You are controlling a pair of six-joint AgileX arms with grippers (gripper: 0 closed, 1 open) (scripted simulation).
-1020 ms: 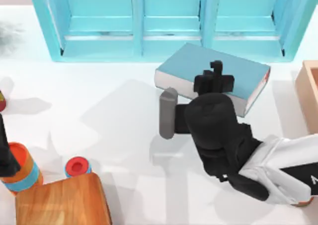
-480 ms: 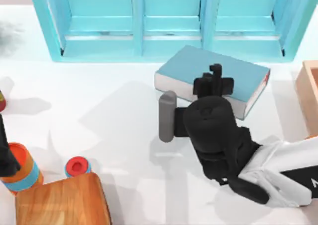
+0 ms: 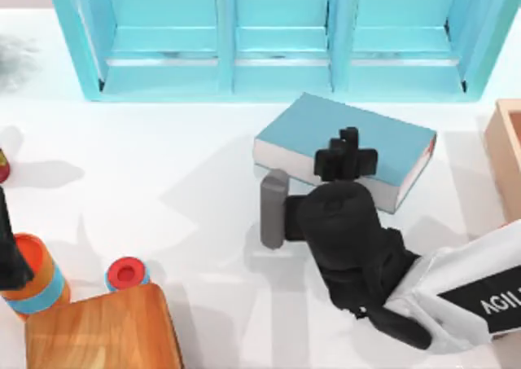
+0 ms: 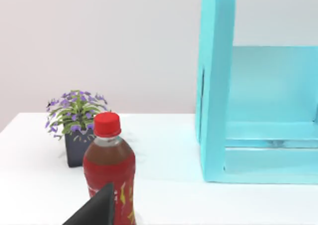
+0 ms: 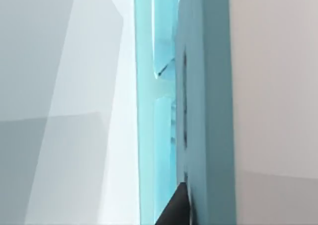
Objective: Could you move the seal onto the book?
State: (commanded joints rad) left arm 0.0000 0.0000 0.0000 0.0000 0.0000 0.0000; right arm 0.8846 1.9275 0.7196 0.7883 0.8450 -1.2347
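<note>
1. White bench [image 3: 163, 182] in the top view, teal shelf unit [image 3: 277, 35] across the upper frame. Book [image 3: 346, 145] lies flat, centre-right, just below the shelf. Right tool [image 3: 346, 153] is above the book's near half; cannot tell how far open it is or whether it has hold of the seal, which I can't make out. Left arm is parked at the lower-left edge by the orange cylinder [image 3: 37, 279], with a small blue cylinder [image 3: 126, 273] and a wooden board [image 3: 102, 328] nearby.
2. To do it well, I'd say: come straight down over mid-cover, away from the near page edge, and let go only once the base sits flat.
3. Left wrist view: red-capped bottle [image 4: 109, 165], potted plant [image 4: 74, 123], shelf side, pale wall.
4. Right wrist view: shelf edge, wall, bench.
</note>
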